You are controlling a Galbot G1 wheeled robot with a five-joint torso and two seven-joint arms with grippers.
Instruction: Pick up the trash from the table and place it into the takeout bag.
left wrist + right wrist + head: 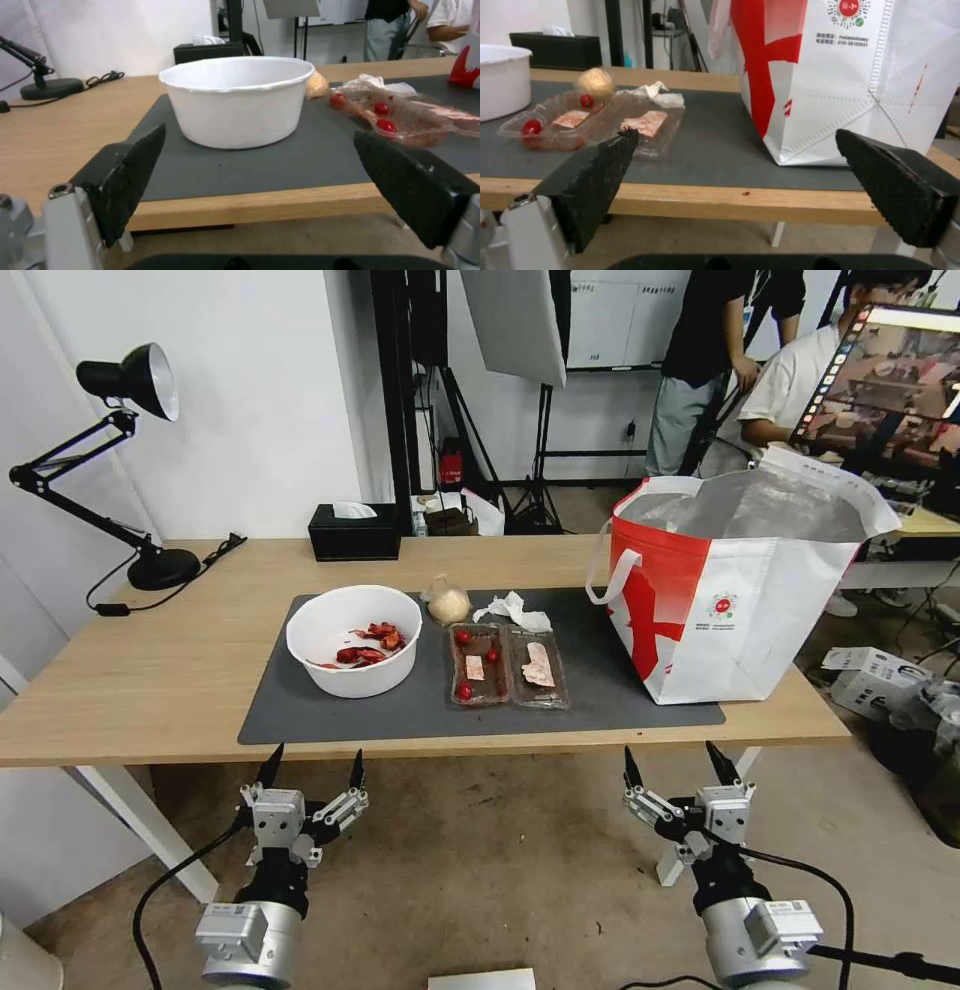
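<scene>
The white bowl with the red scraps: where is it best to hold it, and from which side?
Probably the near rim of the white bowl, wall between the fingers, from above so it stays upright and the red scraps stay in. The open left hand is nearest; the clear tray stands close on the bowl's right.

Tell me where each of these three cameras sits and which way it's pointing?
Head view: from the robot's head, looking down at the table; left claw and right claw hang open before its near edge.
Left wrist view: from the left arm, facing the white bowl; own fingers frame it.
Right wrist view: from the right arm, facing the takeout bag.
Both wrist views share the clear tray.
</scene>
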